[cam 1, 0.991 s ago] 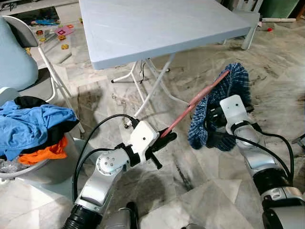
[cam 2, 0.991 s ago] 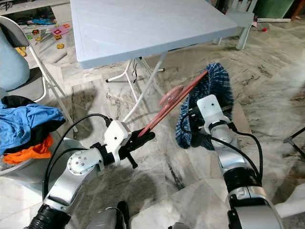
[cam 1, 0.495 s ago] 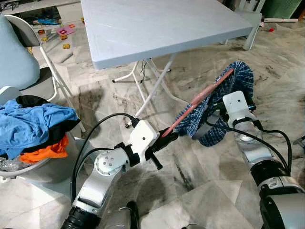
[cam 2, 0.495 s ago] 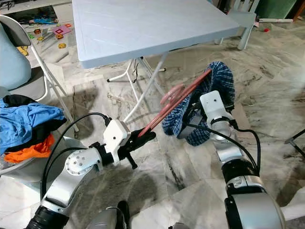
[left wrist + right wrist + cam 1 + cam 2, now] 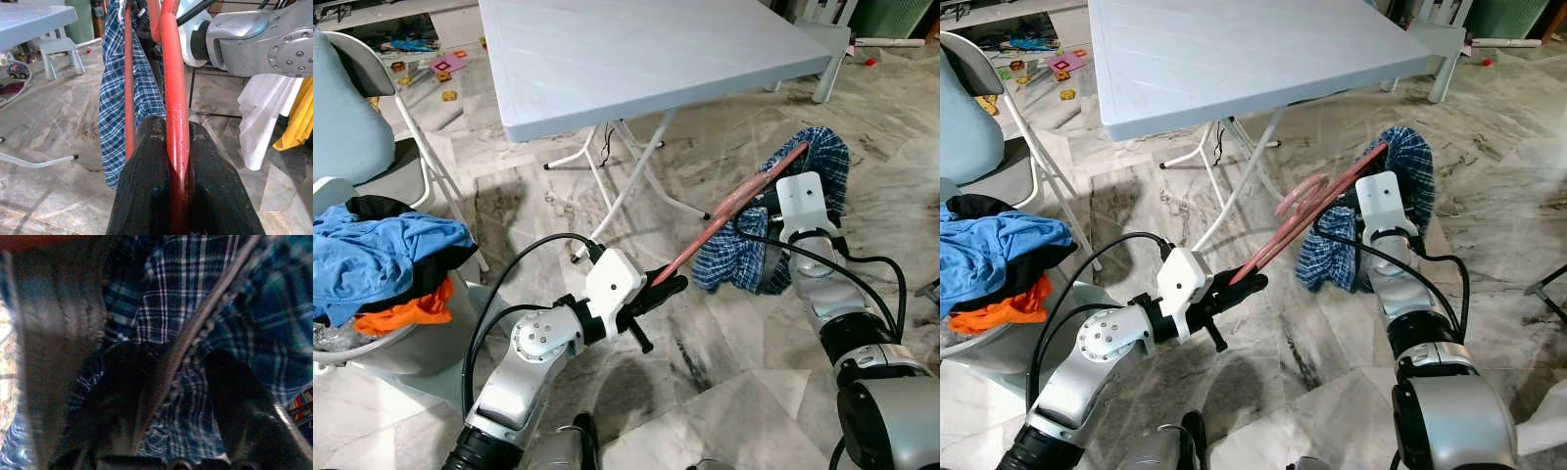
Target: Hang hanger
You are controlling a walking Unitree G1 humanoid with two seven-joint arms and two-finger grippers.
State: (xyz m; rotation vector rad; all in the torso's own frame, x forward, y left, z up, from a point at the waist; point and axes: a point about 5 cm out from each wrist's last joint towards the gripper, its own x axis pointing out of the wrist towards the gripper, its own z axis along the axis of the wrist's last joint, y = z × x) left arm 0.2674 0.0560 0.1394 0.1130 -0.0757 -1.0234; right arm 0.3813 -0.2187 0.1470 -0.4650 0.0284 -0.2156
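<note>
Marble floor [image 5: 724, 372] with grey veining runs under everything, and a pale blue folding table [image 5: 636, 54] stands on white crossed legs ahead of the robot. At the far left sits a folding chair [image 5: 357, 137] with a light blue backrest, small toys scattered on the floor behind it. Below the chair, a grey laundry basket [image 5: 406, 348] holds a heap of clothes: a blue garment on top, black and orange fabric beneath.

Between the two arms, held above the floor, is the red hanger [image 5: 729, 211]. Its long axis slants from the low end near the robot's left side up and away toward the right, with the curled hook [image 5: 1301, 196] showing about midway along in the right eye view. A blue plaid shirt [image 5: 803, 211] drapes over the hanger's upper end and hangs down toward the floor.

The left gripper [image 5: 658, 291] is clamped narrow on the hanger's lower end; the left wrist view shows the red bar pinched between its black fingers [image 5: 146, 191]. The right gripper [image 5: 186, 396] is buried in the plaid cloth near the upper end, fingers spread with fabric lying between them.
</note>
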